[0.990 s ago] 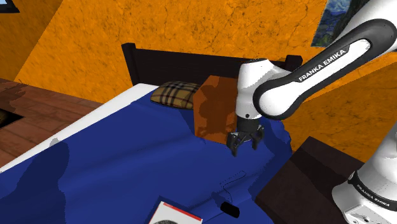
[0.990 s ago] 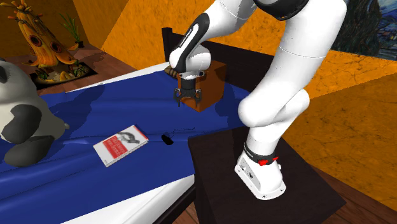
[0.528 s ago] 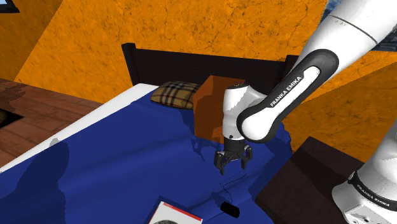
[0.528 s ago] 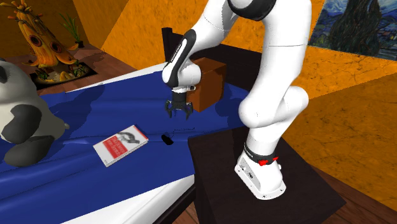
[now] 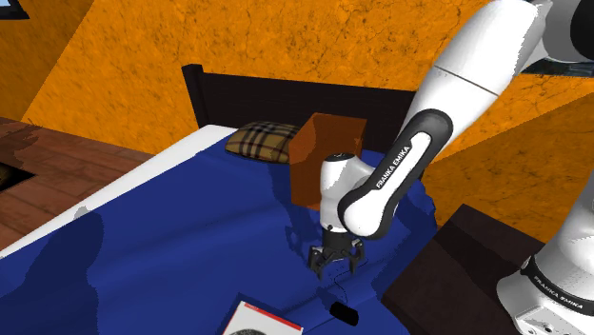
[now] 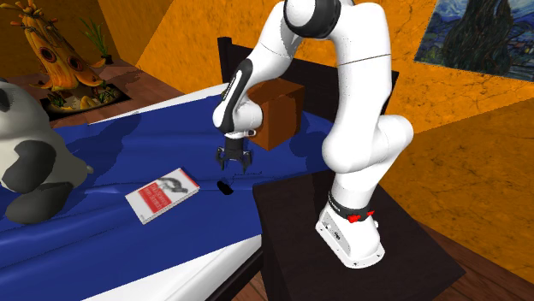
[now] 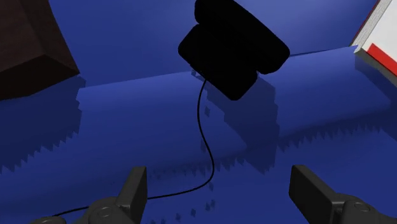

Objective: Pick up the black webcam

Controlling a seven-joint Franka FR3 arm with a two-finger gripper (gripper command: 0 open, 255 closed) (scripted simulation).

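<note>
You've got a flat matt black webcam [image 7: 232, 48] there, zero shine. The smooth blue cloth bedcover [image 5: 190, 238] looks soft and creased. Your glossy white robot arm [image 5: 476, 67] catches light, the tan plaid pillow [image 5: 262, 141] reads as woven cloth, and the mottled orange walls [image 5: 286, 38] look rough.

- Bright, even light falls across the orange wall [image 5: 114, 67] and the blue bedspread [image 5: 190, 228] in the shoulder view.
- A broad, hard-edged shadow darkens the bedspread toward 8 o'clock there.
- In the wrist view, shadow edges on the bedspread run in jagged steps beside the webcam [image 7: 232, 48], itself a flat black shape.
</note>
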